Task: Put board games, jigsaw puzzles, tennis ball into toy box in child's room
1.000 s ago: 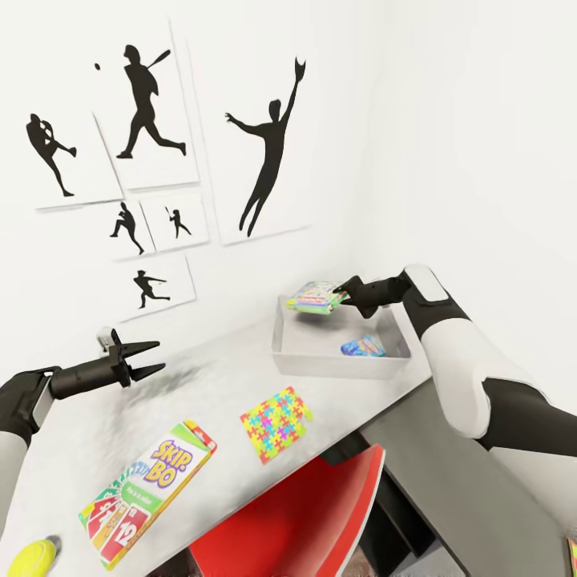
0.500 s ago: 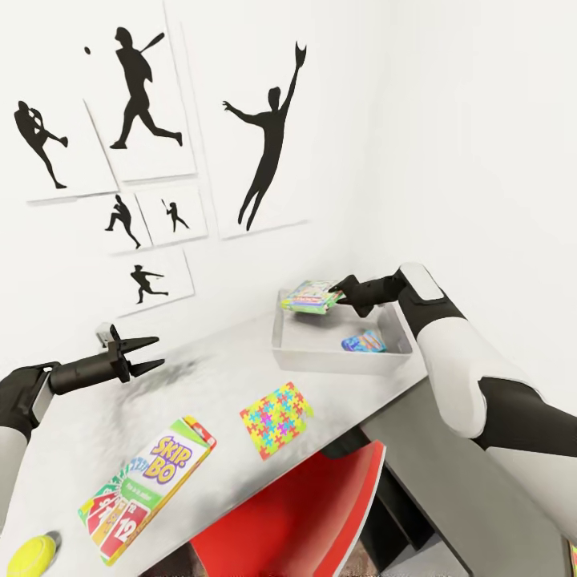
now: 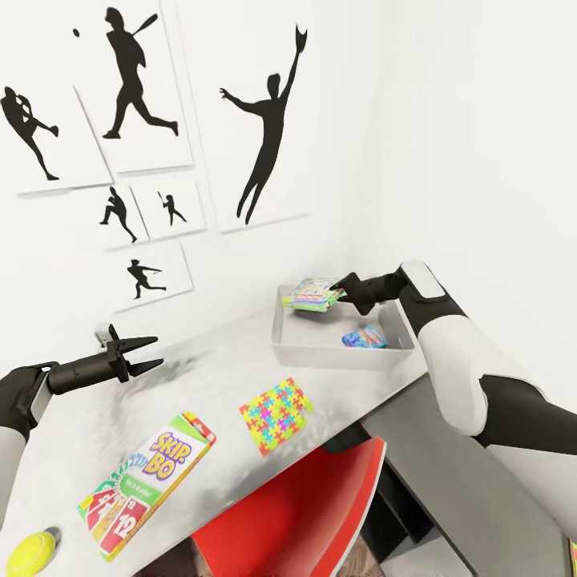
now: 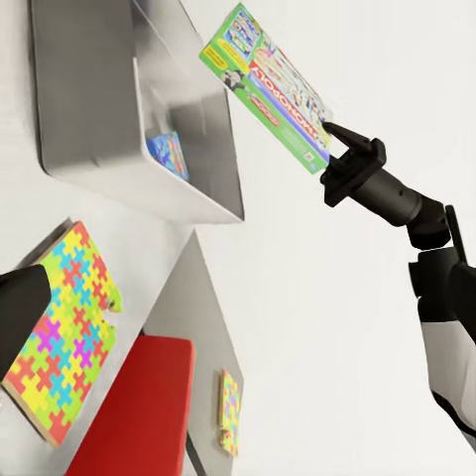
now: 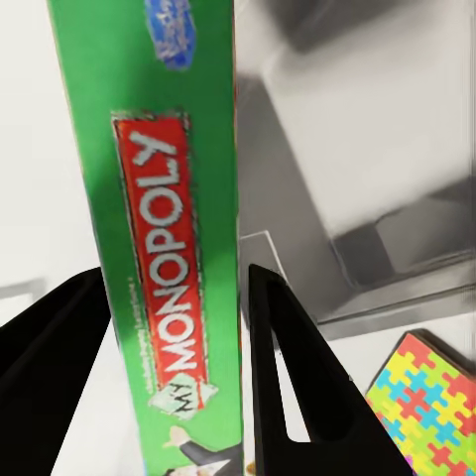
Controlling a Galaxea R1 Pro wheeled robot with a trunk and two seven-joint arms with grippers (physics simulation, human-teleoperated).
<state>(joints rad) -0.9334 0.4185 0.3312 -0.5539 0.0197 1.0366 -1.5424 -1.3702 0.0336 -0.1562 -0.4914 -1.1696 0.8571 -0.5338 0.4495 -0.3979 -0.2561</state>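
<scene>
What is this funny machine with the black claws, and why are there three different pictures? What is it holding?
It is a robot with two white and black arms, drawn by a computer. One picture comes from a camera on its head; the other two come from cameras near each claw.

The right claw is pinching a flat green Monopoly game box above the pale grey toy box, which already has a small blue box inside. The left claw is open and holds nothing.

On the long pale grey table lie an orange-green Skip-Bo game box, a thin colourful jigsaw puzzle square and a yellow-green tennis ball. A red chair sits tucked under the table.
</scene>
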